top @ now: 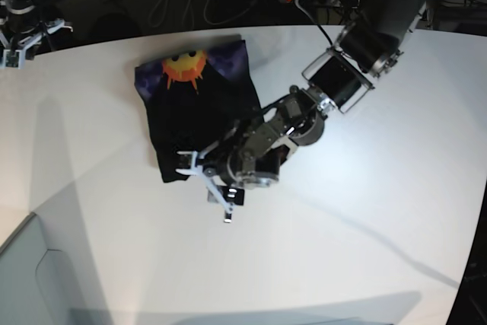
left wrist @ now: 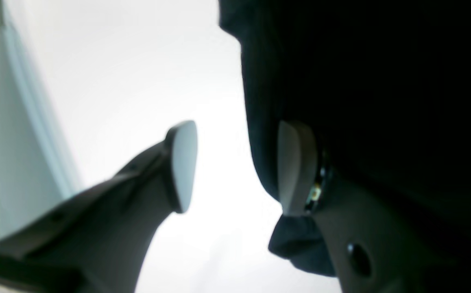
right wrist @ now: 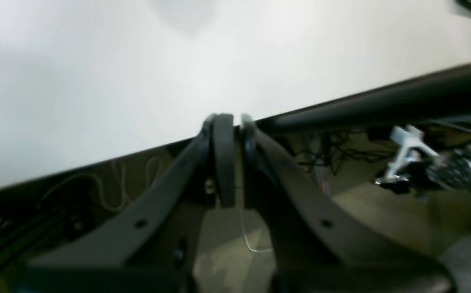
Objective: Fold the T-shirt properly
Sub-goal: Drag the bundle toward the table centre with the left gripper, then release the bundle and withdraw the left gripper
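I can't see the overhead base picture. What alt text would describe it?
A black T-shirt, folded into a compact rectangle with an orange sun print at its far end, lies on a white table. One robot arm reaches over its near corner, its left gripper at the shirt's edge with jaws apart.

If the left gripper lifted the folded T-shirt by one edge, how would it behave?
The T-shirt is soft cloth in layers, so it would likely droop and unfold. Beside the open left gripper, its edge already bulges limply. It probably drags rather than slides on the table.
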You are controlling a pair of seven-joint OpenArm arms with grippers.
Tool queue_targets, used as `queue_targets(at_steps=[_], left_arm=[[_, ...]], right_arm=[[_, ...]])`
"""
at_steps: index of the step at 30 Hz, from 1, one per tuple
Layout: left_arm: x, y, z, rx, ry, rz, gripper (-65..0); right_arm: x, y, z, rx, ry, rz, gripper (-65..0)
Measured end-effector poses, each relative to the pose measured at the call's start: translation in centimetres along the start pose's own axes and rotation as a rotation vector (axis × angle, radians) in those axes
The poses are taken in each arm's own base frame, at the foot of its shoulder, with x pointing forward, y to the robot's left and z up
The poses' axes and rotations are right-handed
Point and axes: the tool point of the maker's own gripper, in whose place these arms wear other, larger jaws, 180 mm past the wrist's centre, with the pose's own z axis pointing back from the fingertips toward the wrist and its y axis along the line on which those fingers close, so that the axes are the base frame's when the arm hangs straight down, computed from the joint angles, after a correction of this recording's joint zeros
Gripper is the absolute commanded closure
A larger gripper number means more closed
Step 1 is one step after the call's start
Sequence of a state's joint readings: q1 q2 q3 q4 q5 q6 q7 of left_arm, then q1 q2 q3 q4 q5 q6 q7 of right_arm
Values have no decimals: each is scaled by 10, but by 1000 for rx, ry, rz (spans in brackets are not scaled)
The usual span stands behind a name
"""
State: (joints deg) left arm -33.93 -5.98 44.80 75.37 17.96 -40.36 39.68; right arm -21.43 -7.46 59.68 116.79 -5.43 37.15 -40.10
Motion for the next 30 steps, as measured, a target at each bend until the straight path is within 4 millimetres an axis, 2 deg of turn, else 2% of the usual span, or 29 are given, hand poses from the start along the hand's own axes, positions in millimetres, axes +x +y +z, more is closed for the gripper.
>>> queue_targets(at_steps=[3, 6, 9, 11, 15, 18, 20, 23, 25, 27, 30], left_arm=[[-8, 7, 3, 15, -9, 78, -310], [-9, -4, 1, -20, -32, 136, -310], [11, -25, 0, -104, -134, 206, -310], [19, -29, 2, -130, -175, 234, -310], [22, -27, 4, -141, -204, 262, -310], [17, -28, 5, -146, -202, 274, -310], [9, -11, 15, -92, -216, 320, -310], [-18, 35, 43, 58, -234, 433, -310], [-50, 60, 67, 169, -216, 539, -310], [-88, 67, 85, 246, -171, 636, -310], [-147, 57, 114, 341, -70, 747, -308]], right_arm=[[2, 11, -2, 33, -4, 15, -1], [5, 15, -4, 45, -11, 20, -1], [8, 22, -6, 67, -17, 34, -1], [11, 28, -7, 85, -24, 41, -1], [12, 30, -8, 91, -26, 44, -1], [13, 31, -8, 91, -27, 43, -1], [14, 30, -8, 89, -28, 45, -1], [23, 41, -12, 125, -48, 79, -1], [32, 55, -17, 177, -70, 119, -1], [36, 68, -24, 228, -79, 158, -1], [29, 83, -37, 289, -45, 187, -1]])
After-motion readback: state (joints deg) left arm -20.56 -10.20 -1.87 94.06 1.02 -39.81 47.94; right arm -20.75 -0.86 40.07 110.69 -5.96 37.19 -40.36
